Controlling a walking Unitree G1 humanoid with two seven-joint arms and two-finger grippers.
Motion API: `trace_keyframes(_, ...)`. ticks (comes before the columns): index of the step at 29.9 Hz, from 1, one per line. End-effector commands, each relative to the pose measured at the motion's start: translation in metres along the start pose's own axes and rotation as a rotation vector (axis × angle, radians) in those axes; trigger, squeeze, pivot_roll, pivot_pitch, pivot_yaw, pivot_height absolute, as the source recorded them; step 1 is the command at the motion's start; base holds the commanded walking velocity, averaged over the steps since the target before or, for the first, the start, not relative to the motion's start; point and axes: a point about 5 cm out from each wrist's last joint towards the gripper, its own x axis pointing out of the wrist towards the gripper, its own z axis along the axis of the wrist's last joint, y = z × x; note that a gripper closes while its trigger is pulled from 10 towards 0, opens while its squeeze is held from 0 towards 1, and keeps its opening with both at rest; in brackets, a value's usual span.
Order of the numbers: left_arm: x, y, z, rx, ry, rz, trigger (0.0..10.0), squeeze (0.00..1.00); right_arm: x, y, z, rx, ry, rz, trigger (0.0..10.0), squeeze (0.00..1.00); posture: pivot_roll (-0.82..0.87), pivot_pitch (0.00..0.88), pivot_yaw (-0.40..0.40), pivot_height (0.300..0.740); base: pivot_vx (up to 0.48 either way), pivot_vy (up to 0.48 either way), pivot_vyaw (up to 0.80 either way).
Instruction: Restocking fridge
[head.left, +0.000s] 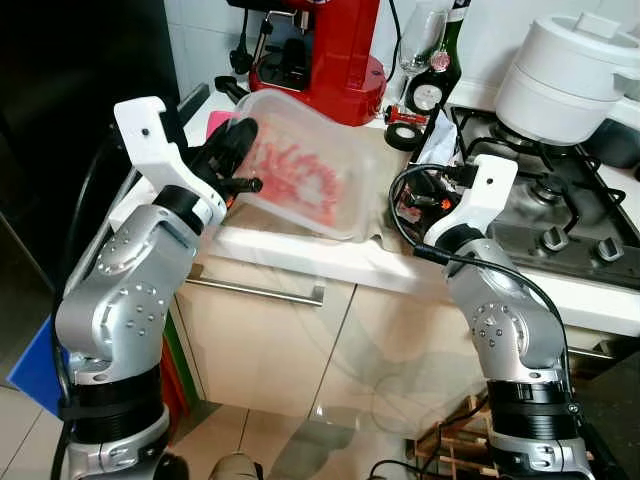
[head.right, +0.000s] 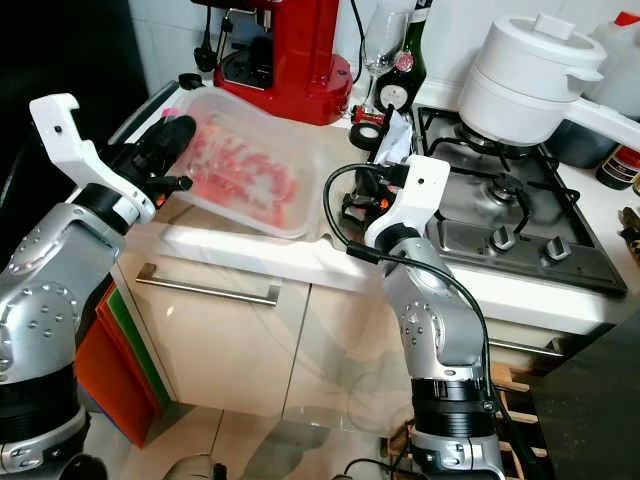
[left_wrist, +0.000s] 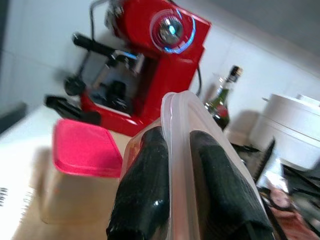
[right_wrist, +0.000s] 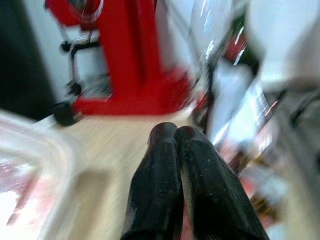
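Arms: two silver metal limbs with rounded joint housings, dotted with small dark screws.
Wrists: white angular plastic brackets on each forearm's end.
Cables: black cords looping from each wrist bracket along the arm.
Left gripper (head.left: 238, 150): two long glossy black fingers.
Right gripper (right_wrist: 176, 145): two matching black fingers, surfaces slightly scuffed.
Base of arms: black ribbed collars.

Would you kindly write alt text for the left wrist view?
The left end effector pinches the rim of a clear plastic container between its two black fingers. Behind stand a pink-lidded tub, a red coffee machine, a dark bottle and a white pot.
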Motion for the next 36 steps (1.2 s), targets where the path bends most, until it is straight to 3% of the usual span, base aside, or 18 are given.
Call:
trace_keyframes(1, -0.001, 0.0, 0.004, 0.046, -0.034, 0.019, 8.0, 0.0, -0.004, -0.004, 0.012, -0.085, -0.089, -0.039, 10.0, 0.0, 0.1, 0.0, -0.116, 0.711, 0.0, 0.0, 0.0)
trace_keyframes(2, -0.001, 0.0, 0.006, 0.036, -0.05, 0.027, 10.0, 0.0, -0.006, -0.004, 0.015, -0.12, -0.117, -0.043, 10.0, 0.0, 0.1, 0.0, -0.115, 0.711, 0.0, 0.0, 0.0)
trace_keyframes(11, -0.001, -0.01, 0.017, 0.132, -0.13, 0.005, 10.0, 0.0, -0.016, 0.011, 0.015, -0.245, -0.2, -0.007, 10.0, 0.0, 0.11, 0.0, -0.112, 0.711, 0.0, 0.0, 0.0)
trace_keyframes(20, 0.001, -0.013, 0.012, 0.185, -0.125, 0.021, 10.0, 0.0, -0.022, 0.013, -0.004, -0.171, -0.122, -0.039, 10.0, 0.0, 0.11, 0.0, -0.112, 0.711, 0.0, 0.0, 0.0)
trace_keyframes(36, 0.005, -0.007, 0.004, 0.237, -0.109, 0.031, 10.0, 0.0, -0.018, 0.011, -0.012, -0.179, -0.107, -0.048, 10.0, 0.0, 0.11, 0.0, -0.108, 0.711, -0.237, 0.0, 0.0)
